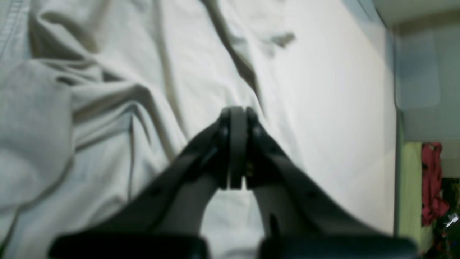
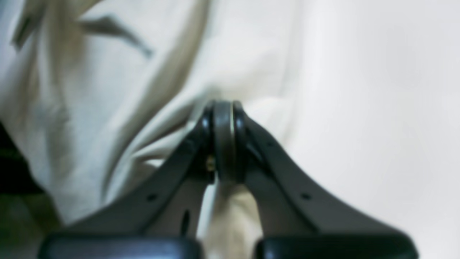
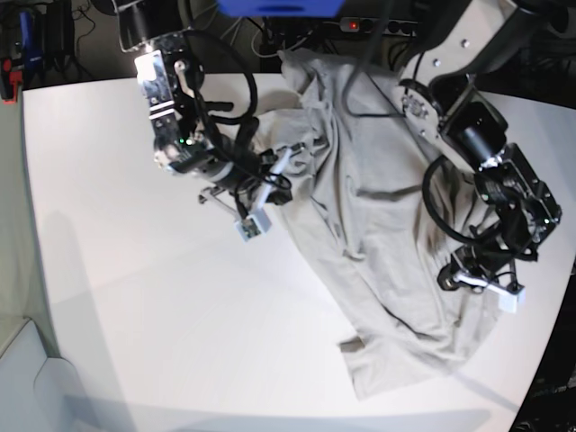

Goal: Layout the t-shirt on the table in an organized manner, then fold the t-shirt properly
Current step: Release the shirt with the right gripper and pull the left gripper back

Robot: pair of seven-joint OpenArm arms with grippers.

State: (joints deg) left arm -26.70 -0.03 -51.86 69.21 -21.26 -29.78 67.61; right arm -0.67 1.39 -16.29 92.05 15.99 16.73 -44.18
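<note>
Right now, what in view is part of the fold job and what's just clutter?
Job:
- t-shirt, crumpled, not yet laid flat
- table
- right gripper, shut on a pinch of the t-shirt
- left gripper, shut, above the cloth

Clutter:
- red cloth past the table edge
- power strip and cables behind the table

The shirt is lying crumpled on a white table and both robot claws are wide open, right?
Not quite. The t-shirt does lie crumpled on the white table, but the wrist views show the left gripper and right gripper shut.
</note>
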